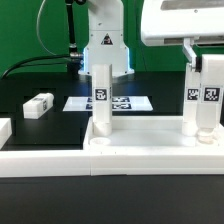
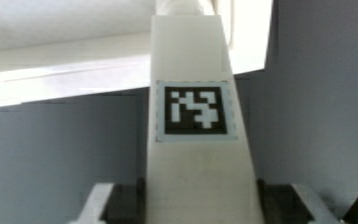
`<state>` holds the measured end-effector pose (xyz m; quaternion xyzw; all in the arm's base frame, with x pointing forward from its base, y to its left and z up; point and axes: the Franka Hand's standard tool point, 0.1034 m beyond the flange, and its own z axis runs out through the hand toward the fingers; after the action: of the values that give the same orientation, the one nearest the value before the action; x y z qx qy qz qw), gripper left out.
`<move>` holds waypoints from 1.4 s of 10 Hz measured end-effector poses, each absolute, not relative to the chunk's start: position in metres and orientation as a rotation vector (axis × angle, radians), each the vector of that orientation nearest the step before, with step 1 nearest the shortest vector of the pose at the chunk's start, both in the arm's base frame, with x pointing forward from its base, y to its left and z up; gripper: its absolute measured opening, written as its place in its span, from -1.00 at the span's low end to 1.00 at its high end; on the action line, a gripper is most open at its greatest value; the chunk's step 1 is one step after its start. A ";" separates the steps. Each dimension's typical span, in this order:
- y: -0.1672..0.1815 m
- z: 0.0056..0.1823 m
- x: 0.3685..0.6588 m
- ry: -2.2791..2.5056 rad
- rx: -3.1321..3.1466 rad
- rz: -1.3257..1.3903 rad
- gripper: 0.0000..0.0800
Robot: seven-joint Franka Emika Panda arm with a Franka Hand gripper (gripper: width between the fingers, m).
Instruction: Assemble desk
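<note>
The white desk top [image 1: 140, 148] lies at the front of the table. One tagged square leg [image 1: 102, 100] stands upright on it toward the exterior view's left. A second tagged leg [image 1: 203, 100] stands upright on it toward the exterior view's right, and my gripper [image 1: 203, 60] is shut on the upper end of a third leg, in front of it, from above. In the wrist view this leg [image 2: 194, 110] runs straight away from my gripper [image 2: 190, 205], with a finger [image 2: 105, 200] on each side. Its round foot shows just over the hole at the desk top's front right.
A loose tagged leg [image 1: 37, 105] lies on the black table at the exterior view's left, with another white part [image 1: 4, 128] at the left edge. The marker board [image 1: 130, 103] lies behind the desk top. The robot base [image 1: 103, 50] stands at the back.
</note>
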<state>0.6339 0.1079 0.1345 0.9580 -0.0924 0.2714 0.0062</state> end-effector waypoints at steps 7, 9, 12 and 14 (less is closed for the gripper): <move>0.109 0.134 0.637 -0.299 2.993 0.878 -0.28; 0.109 0.132 0.639 -0.302 2.991 0.877 -0.28; 0.108 0.124 0.639 -0.305 2.985 0.875 -0.28; 0.110 0.123 0.641 -0.304 2.978 0.918 -0.28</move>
<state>0.6408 0.1098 0.1234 0.9511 -0.0971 0.2932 0.0053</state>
